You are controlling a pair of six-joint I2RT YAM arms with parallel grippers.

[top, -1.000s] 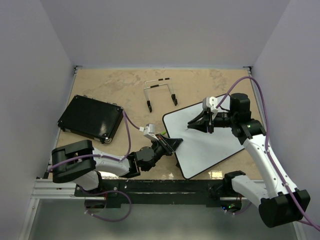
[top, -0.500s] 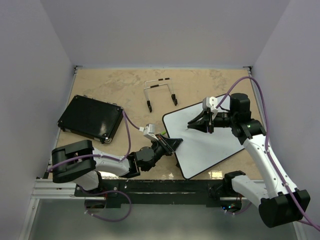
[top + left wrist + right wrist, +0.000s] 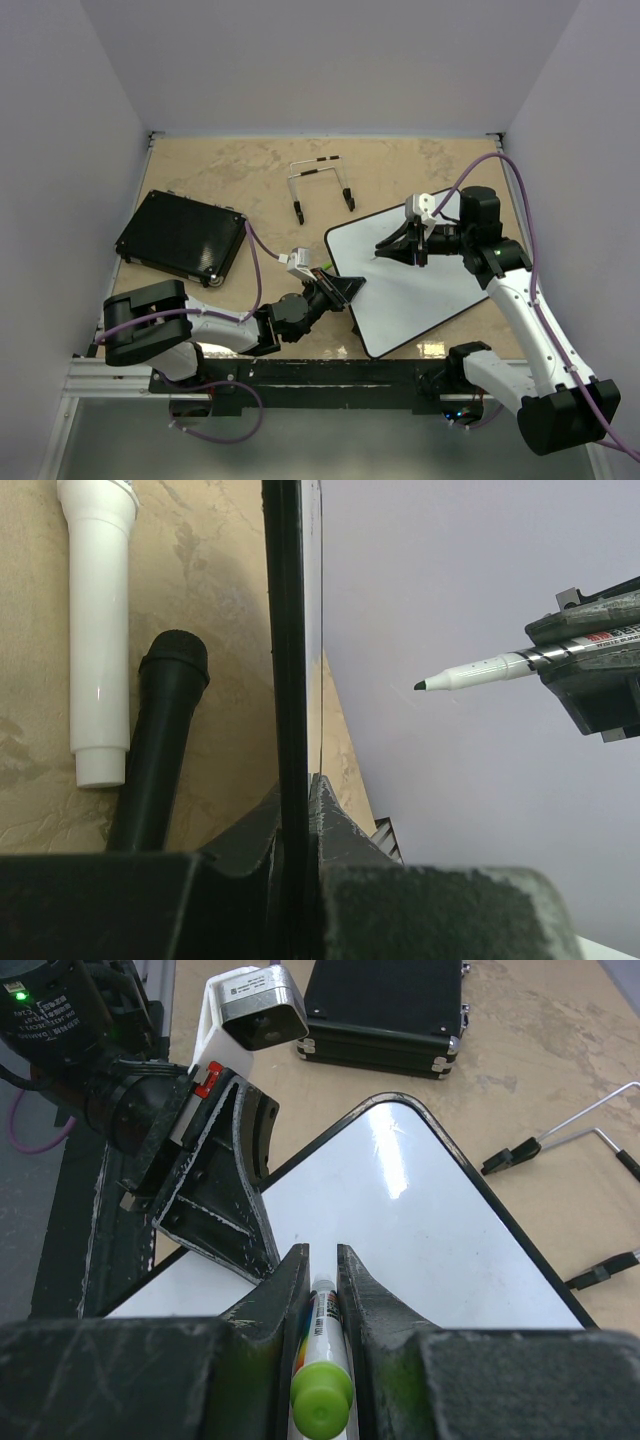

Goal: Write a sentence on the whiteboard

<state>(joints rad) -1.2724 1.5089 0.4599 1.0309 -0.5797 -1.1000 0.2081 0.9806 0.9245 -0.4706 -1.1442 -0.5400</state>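
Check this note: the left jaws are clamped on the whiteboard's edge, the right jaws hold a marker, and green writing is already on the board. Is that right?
Not quite. The whiteboard is blank: the right wrist view shows only bare white surface, with no green writing on it. The rest stands: the left jaws are clamped on its edge and the right jaws hold the marker.

1. Arms: two, with one gripper each, the left gripper (image 3: 340,288) and the right gripper (image 3: 387,250).
2. whiteboard (image 3: 420,290): one.
3. marker (image 3: 321,1355): one.
4. black case (image 3: 180,236): one.
5. wire stand (image 3: 318,170): one.
6. white tube (image 3: 98,630) and black rod (image 3: 160,740) beside the board's edge: one each. I cannot tell whether they belong to the stand.
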